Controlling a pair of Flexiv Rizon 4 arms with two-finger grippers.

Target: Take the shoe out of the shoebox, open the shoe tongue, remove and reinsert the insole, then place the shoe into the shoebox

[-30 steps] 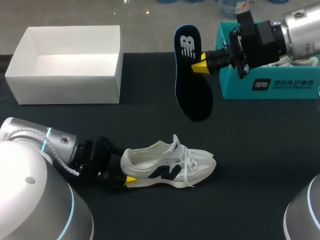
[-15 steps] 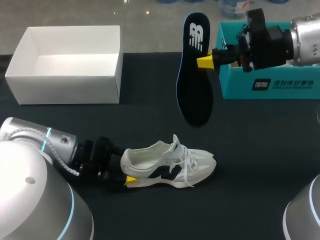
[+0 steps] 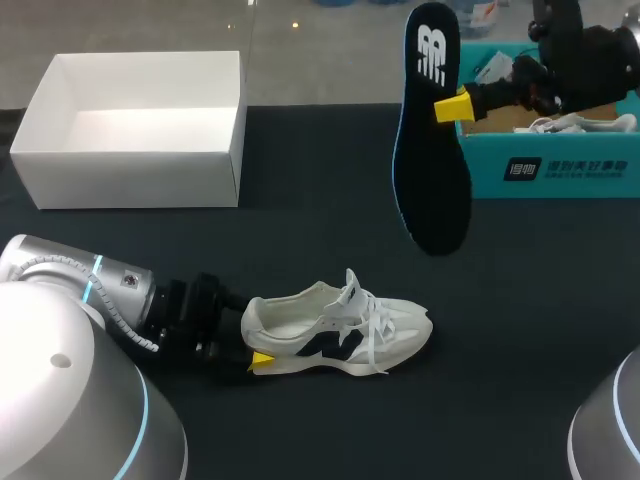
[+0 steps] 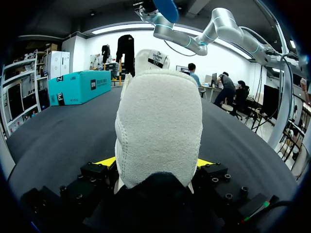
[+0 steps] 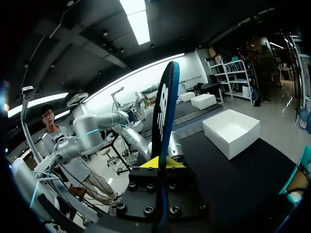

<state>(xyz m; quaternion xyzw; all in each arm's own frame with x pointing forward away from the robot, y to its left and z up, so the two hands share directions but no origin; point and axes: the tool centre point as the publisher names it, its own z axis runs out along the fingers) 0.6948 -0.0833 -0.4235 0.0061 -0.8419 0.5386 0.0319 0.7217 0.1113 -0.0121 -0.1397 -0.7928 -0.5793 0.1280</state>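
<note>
With the dark blue-edged insole [image 3: 432, 150] already out and hanging in the air, the job stood, as I judged it, between removing and reinserting. The right gripper [image 3: 450, 107] was clamped on the insole's edge near its logo end. It held the insole nearly upright, toe end down, above the black tabletop [image 3: 300, 240] and in front of the teal cardboard box [image 3: 560, 170].

Well apart from it, the white lace-up sneaker [image 3: 335, 335] lay on its sole on the tabletop, toe toward the robot's right. The left gripper [image 3: 248, 342] was closed on its heel, a yellow tip on either side. That arm reached in low, almost level with the tabletop, while the right arm came in high from the far right. The open white cardboard shoebox [image 3: 130, 180] sat at the far left.

Next, I reckoned, the insole would need tilting flat and lining up with the sneaker's length. It could then be fed toe-first into the opening while the heel was braced.
</note>
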